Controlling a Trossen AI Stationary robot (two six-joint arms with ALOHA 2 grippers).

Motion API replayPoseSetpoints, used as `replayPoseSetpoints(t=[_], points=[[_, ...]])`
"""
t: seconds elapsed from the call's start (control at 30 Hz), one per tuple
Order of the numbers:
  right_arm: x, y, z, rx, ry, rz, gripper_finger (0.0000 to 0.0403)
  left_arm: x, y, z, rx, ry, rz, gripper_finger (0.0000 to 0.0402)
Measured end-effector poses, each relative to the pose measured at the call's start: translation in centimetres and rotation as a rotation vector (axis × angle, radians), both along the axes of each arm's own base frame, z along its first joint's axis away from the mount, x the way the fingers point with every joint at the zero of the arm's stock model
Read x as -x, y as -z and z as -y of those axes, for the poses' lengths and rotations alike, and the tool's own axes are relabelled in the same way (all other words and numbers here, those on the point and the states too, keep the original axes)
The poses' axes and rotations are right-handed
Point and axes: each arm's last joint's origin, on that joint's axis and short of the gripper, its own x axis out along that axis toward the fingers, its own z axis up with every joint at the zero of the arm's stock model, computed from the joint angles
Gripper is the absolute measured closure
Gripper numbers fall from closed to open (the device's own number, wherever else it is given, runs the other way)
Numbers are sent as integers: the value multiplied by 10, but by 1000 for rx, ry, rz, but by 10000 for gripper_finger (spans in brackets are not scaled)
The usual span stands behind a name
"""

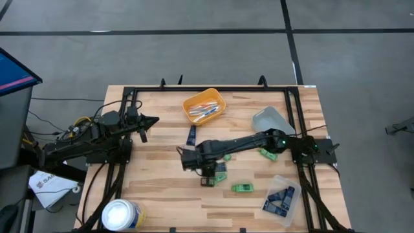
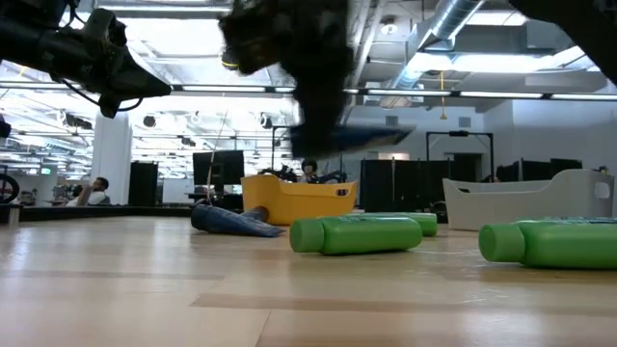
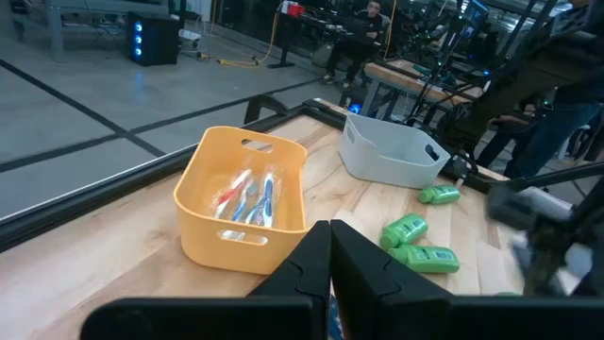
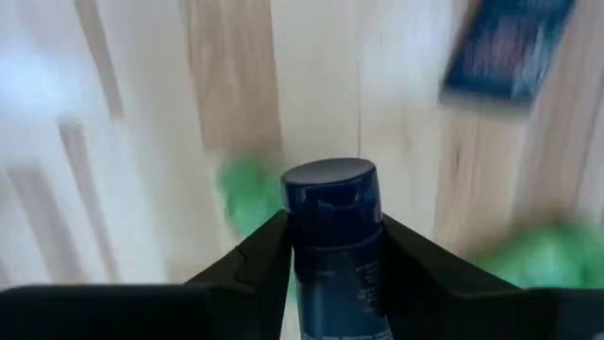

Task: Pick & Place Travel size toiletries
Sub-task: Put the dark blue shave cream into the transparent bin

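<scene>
My right gripper (image 1: pixel 207 173) reaches to the table's middle and is shut on a dark navy packet (image 4: pixel 332 255). It hangs above green bottles (image 1: pixel 242 188) (image 1: pixel 220 169) that lie on their sides. Another green bottle (image 1: pixel 268 154) lies under the right arm. A second navy packet (image 1: pixel 191 134) lies flat nearer the orange tray (image 1: pixel 204 106), which holds thin white, blue and pink sticks (image 3: pixel 247 198). My left gripper (image 1: pixel 152 121) waits shut over the table's left part, touching nothing; its shut fingers (image 3: pixel 330 255) show in the left wrist view. My right gripper pinches the navy packet between its two fingers, coming from above and pointing down. The packet's rounded dark cap end (image 4: pixel 330 184) sticks out past the fingertips. In the low view the packet (image 2: pixel 355 138) is lifted clear of the table, lying roughly level.
A grey tray (image 1: pixel 270 120) stands at the far right. A clear tray (image 1: pixel 281 200) with several navy packets sits at the near right. A large white tub (image 1: pixel 121 213) stands at the near left corner. Bare wood (image 1: pixel 162 188) lies left of centre. A black frame (image 1: pixel 213 88) rims the table.
</scene>
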Motion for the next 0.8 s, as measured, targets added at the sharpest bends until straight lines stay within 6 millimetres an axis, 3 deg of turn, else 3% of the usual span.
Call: replayPoseSetpoints(t=[0.27,0.53,0.8], points=[[36,-27,-50,57,87,-72,273,-1,0,0,4,0,-5,400],[73,-52,-109,53,243,-8,273,-2,2,-1,10,0,-19,400],[107,-58,-159,35,417,-9,277,-2,2,-1,9,-1,-17,400]])
